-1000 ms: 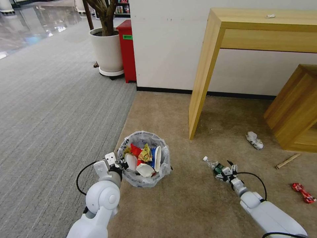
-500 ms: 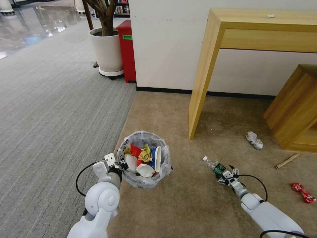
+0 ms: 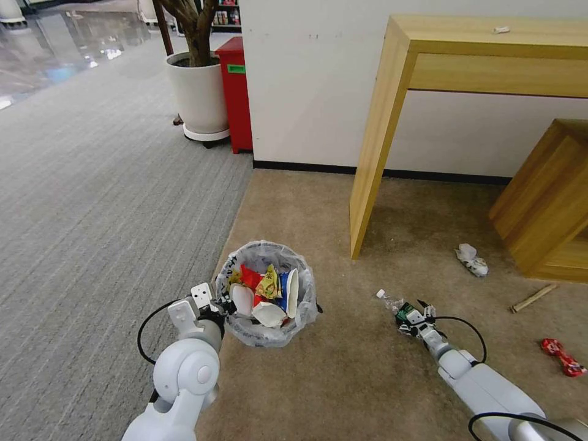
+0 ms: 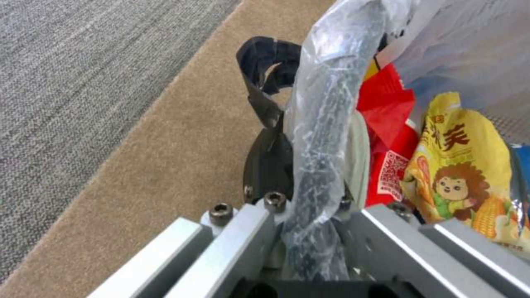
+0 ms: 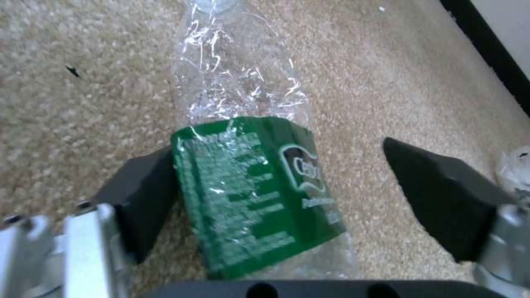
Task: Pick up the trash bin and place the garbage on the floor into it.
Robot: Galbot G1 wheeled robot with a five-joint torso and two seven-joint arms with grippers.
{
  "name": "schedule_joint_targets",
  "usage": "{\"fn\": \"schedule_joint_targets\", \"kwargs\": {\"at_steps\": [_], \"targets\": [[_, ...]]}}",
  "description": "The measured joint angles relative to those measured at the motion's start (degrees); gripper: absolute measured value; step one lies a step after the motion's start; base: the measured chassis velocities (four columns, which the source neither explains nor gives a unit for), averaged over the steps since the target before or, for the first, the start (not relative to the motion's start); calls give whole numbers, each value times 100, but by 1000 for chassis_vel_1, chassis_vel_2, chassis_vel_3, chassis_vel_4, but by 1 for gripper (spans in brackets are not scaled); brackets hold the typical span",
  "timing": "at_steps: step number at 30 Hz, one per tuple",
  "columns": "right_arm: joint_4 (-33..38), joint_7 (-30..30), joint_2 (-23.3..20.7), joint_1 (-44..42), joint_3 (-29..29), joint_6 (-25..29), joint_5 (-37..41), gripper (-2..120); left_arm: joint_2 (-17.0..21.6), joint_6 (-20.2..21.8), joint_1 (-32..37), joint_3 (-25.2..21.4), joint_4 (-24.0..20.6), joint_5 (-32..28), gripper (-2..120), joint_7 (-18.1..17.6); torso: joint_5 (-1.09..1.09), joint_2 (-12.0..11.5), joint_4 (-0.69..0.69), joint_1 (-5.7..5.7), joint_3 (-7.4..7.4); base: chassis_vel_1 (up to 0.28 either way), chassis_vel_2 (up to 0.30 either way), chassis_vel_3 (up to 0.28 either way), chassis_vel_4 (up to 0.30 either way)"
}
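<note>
The trash bin (image 3: 304, 313), a small round basket lined with a crinkled clear bag and holding wrappers and cups, stands on the beige floor (image 3: 343, 386). My left gripper (image 3: 222, 304) is shut on its near-left rim; in the left wrist view the bagged rim (image 4: 326, 124) runs between the fingers (image 4: 268, 161). Garbage lies to the right: a small clear bottle (image 3: 394, 305) with a green label, a crumpled white piece (image 3: 471, 259), a wooden stick (image 3: 534, 297), a red wrapper (image 3: 563, 356). My right gripper (image 3: 411, 317) is open, low on the carpet, straddling the bottle (image 5: 248, 182); one pad (image 5: 146, 194) touches it.
A wooden table leg (image 3: 373, 141) stands just behind the bin and bottle, with a wooden cabinet (image 3: 545, 202) at the right. A white plant pot (image 3: 197, 95) and a tall red bin (image 3: 237, 92) stand by the wall. Grey striped carpet (image 3: 92, 184) spreads to the left.
My right gripper has slid forward and lower toward the bottle, so its fingers now flank the label. The left arm and the bin have shifted slightly left.
</note>
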Motion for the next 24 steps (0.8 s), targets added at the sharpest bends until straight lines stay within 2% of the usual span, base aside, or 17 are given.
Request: {"fn": "schedule_joint_targets", "kwargs": {"at_steps": [1, 4, 17, 20, 22, 24], "targets": [[0, 0, 0, 0, 0, 0, 0, 86, 0, 0, 0, 0, 0, 0, 0, 0, 0, 0, 0, 0, 0, 0, 0, 0, 0], [-129, -33, 23, 47, -4, -27, -41, 72, -7, -4, 32, -11, -10, 11, 0, 0, 0, 0, -1, 0, 0, 0, 0, 0, 0], [-288, -84, 34, 32, 91, -34, -54, 66, -23, -32, 94, -17, -42, 56, 0, 0, 0, 0, 1, 0, -1, 0, 0, 0, 0], [-291, -78, 42, 26, 106, -47, -53, 53, -38, -42, 108, -14, -42, 82, 0, 6, -1, 0, -4, 0, -1, 0, 0, 0, 0], [-292, -79, 48, 27, 106, -51, -54, 50, -44, -44, 110, -14, -42, 84, 0, 9, 0, 0, -4, 0, -1, 0, 0, 0, 0], [-317, -80, 65, 39, 106, -59, -54, 39, -53, -51, 121, -24, -40, 85, 0, 13, 0, 0, -3, -1, 0, 0, 0, 0, 0]]}}
